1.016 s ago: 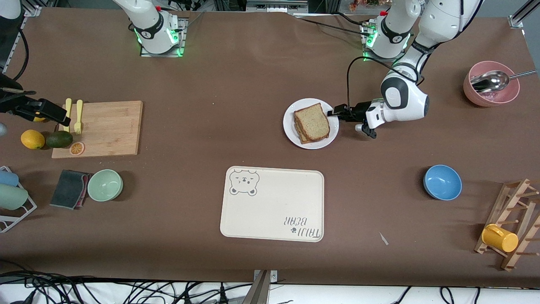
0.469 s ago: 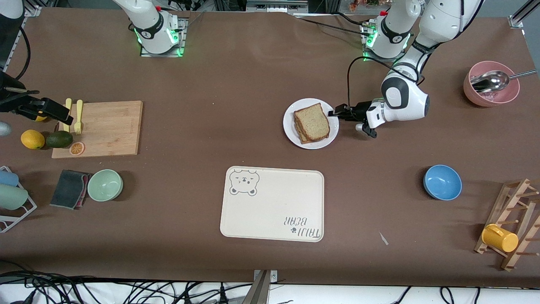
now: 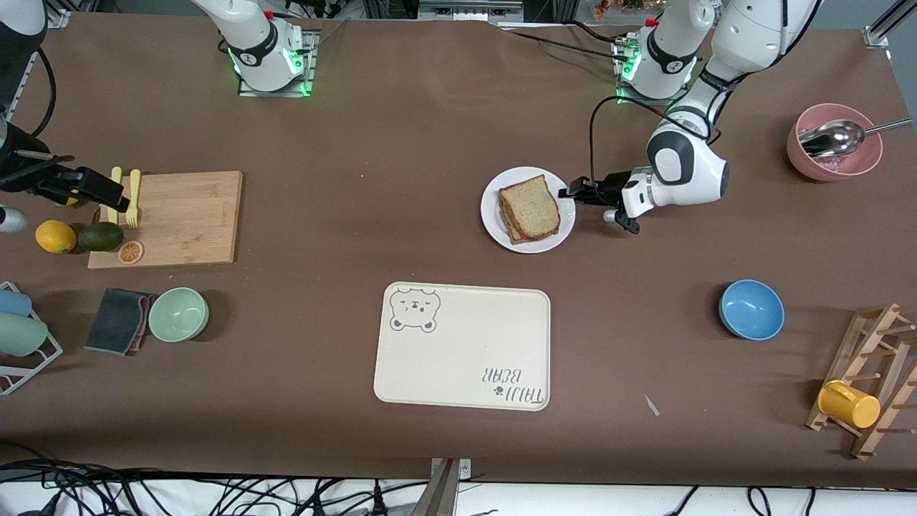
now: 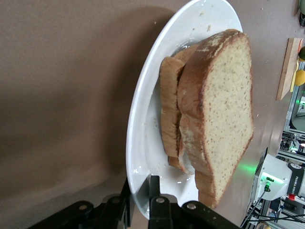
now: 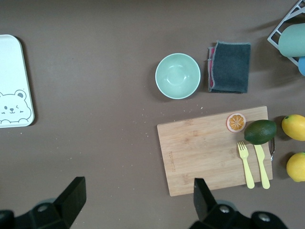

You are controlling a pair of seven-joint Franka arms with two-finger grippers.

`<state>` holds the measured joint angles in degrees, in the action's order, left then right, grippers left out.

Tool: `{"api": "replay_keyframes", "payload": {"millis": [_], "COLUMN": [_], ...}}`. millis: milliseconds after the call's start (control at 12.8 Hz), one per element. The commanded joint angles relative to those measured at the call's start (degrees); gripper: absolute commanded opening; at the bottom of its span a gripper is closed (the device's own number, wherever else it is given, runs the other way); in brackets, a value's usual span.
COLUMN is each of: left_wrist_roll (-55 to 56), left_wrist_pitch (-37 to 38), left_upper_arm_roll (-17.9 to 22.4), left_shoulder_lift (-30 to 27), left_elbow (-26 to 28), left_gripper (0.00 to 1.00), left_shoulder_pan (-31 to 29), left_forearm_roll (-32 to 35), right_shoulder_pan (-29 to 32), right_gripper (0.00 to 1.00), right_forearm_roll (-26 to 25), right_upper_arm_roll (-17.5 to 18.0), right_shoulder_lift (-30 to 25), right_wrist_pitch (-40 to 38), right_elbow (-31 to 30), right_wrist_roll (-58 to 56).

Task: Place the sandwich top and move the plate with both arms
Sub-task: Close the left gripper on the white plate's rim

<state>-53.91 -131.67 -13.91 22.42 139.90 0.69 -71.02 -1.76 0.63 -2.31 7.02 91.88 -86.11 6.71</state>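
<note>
The sandwich top (image 3: 531, 205) lies on the stacked bread on the plate (image 3: 493, 215), which sits on the brown surface (image 3: 401, 143) between the two arm bases' ends, farther from the front camera than the cream bear tray (image 3: 463, 345). The left claw (image 3: 571, 190) is at the plate's edge on the left arm's end; in the left wrist view its fingers (image 4: 155, 200) stand narrow, one on either side of the white rim (image 4: 136, 157), apparently pinching it, though actual contact is hard to judge from that angle. The top slice (image 4: 224, 109) overhangs the slices under it and leans toward the gripped edge.

The right claw (image 3: 71, 185) hovers wide open, holding nothing, over the end of the wooden cutting board (image 3: 179, 215) at the right arm's end of the surface, well apart from the plate. Under it lie a yellow fork and knife, an avocado (image 5: 260, 131), an orange slice (image 5: 236, 122) and lemons (image 5: 294, 126). A green bowl (image 3: 178, 314) and a dark cloth (image 3: 118, 320) lie nearer the camera. The blue bowl (image 3: 751, 309) and pink bowl with a spoon (image 3: 833, 142) stand toward the left arm's end, clear of the plate.
</note>
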Motion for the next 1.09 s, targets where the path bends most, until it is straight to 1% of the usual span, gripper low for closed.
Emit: {"api": "replay_keyframes", "payload": {"millis": [0,313,391,469,625,938,1016], "left_wrist_roll": [-0.76,-0.76,-0.76,-0.85,-0.85,0.63,1.08], "left_wrist_pitch": [0.27,0.27,0.19,0.18,0.18,0.18,0.18], "left_upper_arm_roll": [-0.41,-0.41,-0.41,-0.41,-0.41,-0.32,-0.24], "left_shoulder_lift": [0.25,0.78,0.87,0.87,0.87,1.22,1.48], "left_elbow": [0.11,-0.06,-0.07,-0.07,-0.07,-0.07,0.02], "left_gripper": [0.16,0.16,0.15,0.1,0.05,0.05,0.02], "left_shoulder_pan": [-0.34,-0.34,-0.34,-0.43,-0.43,-0.52,-0.52], "left_forearm_roll": [-2.19,-2.19,-2.19,-2.19,-2.28,-2.19,-2.02], "right_shoulder_pan": [-0.09,0.0,0.0,0.17,0.26,0.61,0.61], "right_gripper": [1.0,1.0,1.0,1.0,1.0,1.0,1.0], "right_forearm_roll": [0.69,0.69,0.69,0.6,0.16,0.16,0.16], "right_upper_arm_roll": [0.02,0.02,-0.07,-0.15,-0.24,-0.59,-0.59], "right_shoulder_lift": [0.1,0.01,0.01,0.01,0.01,0.01,0.01], "right_wrist_pitch": [-0.56,-0.65,-0.56,-0.3,-0.12,-0.12,-0.12], "right_elbow": [0.07,0.15,0.33,0.33,0.5,0.5,0.5], "right_wrist_roll": [-0.74,-0.12,-0.56,-0.74,-0.74,-3.63,-3.64]}}
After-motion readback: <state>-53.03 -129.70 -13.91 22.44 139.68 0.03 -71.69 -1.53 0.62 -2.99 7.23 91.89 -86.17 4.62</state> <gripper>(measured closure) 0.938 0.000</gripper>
